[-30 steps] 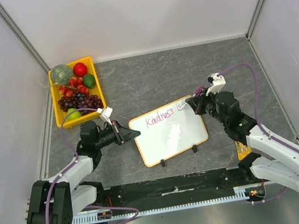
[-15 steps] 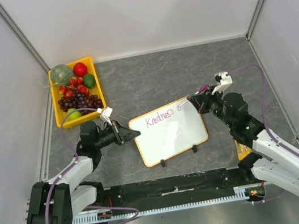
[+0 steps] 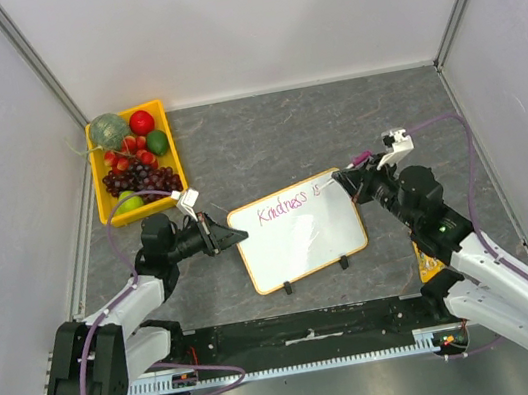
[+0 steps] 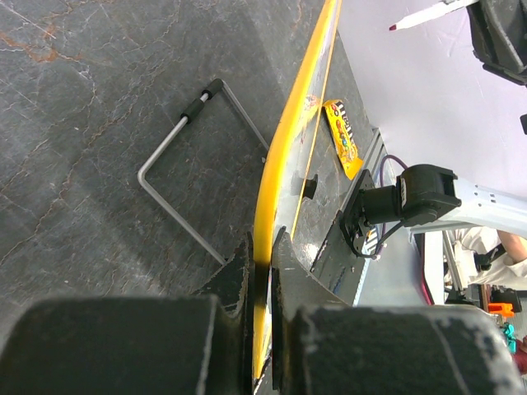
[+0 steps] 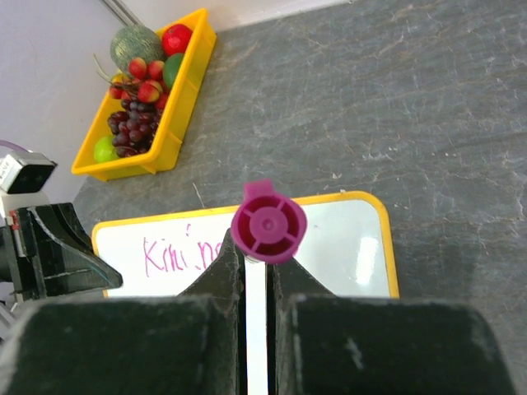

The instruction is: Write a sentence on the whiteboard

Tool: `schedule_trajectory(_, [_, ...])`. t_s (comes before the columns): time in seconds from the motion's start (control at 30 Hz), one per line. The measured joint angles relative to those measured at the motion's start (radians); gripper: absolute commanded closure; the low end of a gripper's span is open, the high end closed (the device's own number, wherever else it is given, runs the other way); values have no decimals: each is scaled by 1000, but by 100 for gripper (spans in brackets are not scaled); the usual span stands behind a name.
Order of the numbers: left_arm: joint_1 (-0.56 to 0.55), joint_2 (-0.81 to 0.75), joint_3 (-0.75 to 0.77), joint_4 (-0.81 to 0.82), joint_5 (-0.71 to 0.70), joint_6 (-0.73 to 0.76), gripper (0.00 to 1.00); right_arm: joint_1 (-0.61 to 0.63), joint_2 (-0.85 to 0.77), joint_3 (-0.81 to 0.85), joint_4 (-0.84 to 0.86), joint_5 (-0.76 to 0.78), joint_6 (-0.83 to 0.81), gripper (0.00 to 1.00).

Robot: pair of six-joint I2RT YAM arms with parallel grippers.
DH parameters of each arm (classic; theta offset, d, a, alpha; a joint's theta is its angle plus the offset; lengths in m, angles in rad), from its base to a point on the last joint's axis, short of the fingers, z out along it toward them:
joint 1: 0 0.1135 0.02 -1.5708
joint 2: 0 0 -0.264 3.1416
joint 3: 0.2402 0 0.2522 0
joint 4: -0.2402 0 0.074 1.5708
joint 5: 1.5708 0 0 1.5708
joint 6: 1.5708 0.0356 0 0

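Nearest me, my left gripper [image 4: 259, 271] has its jaws pinched shut on the thin edge of the small rectangular whiteboard [image 3: 302, 242] with rounded corners and an orange-yellow frame, which stands propped at a slant on a wire stand on the grey stone-patterned table [image 3: 284, 133] between my two arms. My right gripper [image 5: 255, 288] is closed narrowly round the white-barrelled marker [image 5: 268, 222] with the magenta end cap, its tip at the board's far right corner; whether it touches I cannot tell. The thin pink handwritten sentence [image 3: 284, 206] so far reads "Kindness is", all along the far edge, with the near half bare. I judge the risks to be these: the line is running out of room at the frame, so another stroke could slide off onto the table; pressing hard might pivot the board about my single pinch; and crossing to a lower line could drag my fingers through wet ink. Farthest off sits the yellow plastic tray [image 3: 97, 185] of fruit, well apart
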Motion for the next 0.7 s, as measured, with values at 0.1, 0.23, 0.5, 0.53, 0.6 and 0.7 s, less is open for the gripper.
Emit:
schedule_trajectory(0.1, [0,0,0,0,0,0,98,0,-2,0,-26,2,-11,100])
schedule_trajectory(0.23, [0,0,0,0,0,0,98,0,-5,0,-45,4,-24,100])
schedule_trajectory(0.5, [0,0,0,0,0,0,98,2,31,0,-44,-5,-48,100])
schedule_trajectory(0.53, [0,0,0,0,0,0,98,6,45,1,-43,-6,-49,100])
schedule_trajectory(0.6, [0,0,0,0,0,0,98,18,72,4,-40,-6,-50,100])
schedule_trajectory(0.7, [0,0,0,0,0,0,98,72,124,28,-39,2,-57,100])
